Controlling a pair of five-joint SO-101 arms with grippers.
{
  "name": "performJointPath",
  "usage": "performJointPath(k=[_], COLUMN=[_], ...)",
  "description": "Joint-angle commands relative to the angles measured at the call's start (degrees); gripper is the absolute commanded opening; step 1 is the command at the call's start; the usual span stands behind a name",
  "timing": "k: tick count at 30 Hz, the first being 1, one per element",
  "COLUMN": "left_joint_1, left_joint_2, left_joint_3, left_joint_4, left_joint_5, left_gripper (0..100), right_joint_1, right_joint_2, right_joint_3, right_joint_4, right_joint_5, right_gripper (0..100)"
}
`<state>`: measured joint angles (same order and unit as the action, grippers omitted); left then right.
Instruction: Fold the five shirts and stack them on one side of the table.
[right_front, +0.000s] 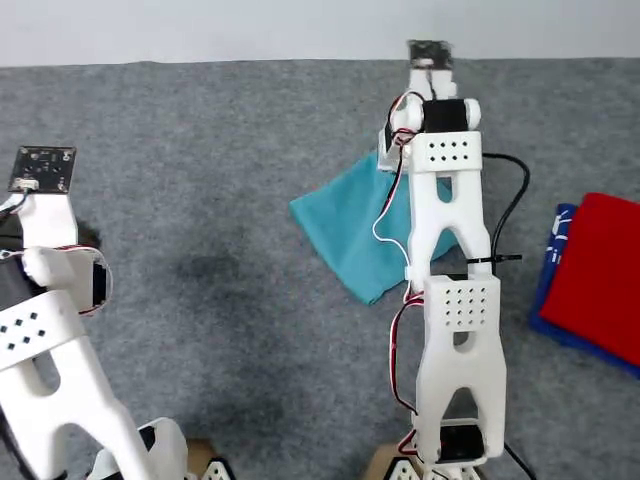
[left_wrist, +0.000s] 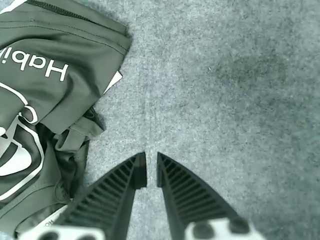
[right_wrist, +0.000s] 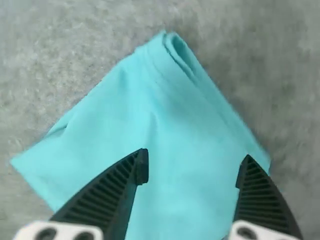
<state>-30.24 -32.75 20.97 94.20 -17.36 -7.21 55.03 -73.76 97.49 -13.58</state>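
The right pincer (right_wrist: 194, 160) hangs spread wide with nothing between its jaws; the left pincer (left_wrist: 150, 161) is clenched on nothing over the bare table (left_wrist: 240, 100). The risk: pinching only the top layer would likely drag the fold open. The folded teal shirt (right_wrist: 165, 115) lies directly beneath the right pincer, and a crumpled dark shirt (left_wrist: 45, 90) lies just beside the left one.

left arm (right_front: 45, 340) folded back | left hand (left_wrist: 151, 167) fingers almost touching | right arm (right_front: 452, 250) stretched out | right hand (right_wrist: 192, 170) spread wide
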Motion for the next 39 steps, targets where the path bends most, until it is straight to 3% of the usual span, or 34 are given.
performJointPath(k=[1,5,8,13,16,23,35,39], left_joint_1=[0.00,0.00,0.00,0.00,0.00,0.00,0.09,0.09], left_joint_2=[-1.41,-1.23,-1.14,-1.14,-1.05,-1.05,-0.97,-0.97], left_joint_3=[-0.31,-0.31,-0.31,-0.22,-0.22,-0.22,-0.13,-0.13], left_joint_4=[0.18,0.18,0.09,0.09,0.09,0.09,0.00,0.00], left_joint_5=[-0.53,-0.53,-0.53,-0.62,-0.62,-0.62,-0.62,-0.62], left_gripper=[5,5,5,5,5,5,5,5], right_joint_1=[-0.92,-1.54,-2.15,-2.33,-2.77,-4.44,-3.30,-3.30], right_joint_2=[-1.63,-1.71,-1.80,-1.89,-1.89,0.48,12.79,12.88], right_joint_3=[-3.34,-1.58,1.05,6.59,8.53,8.70,8.26,8.26], right_joint_4=[4.88,5.49,5.49,5.58,5.41,4.18,-9.54,-10.24], right_joint_5=[-10.81,-21.27,-24.26,-30.15,-31.82,-34.81,-32.70,-30.42], right_gripper=[28.8,28.8,30.1,46.6,50.5,50.5,50.1,37.1])
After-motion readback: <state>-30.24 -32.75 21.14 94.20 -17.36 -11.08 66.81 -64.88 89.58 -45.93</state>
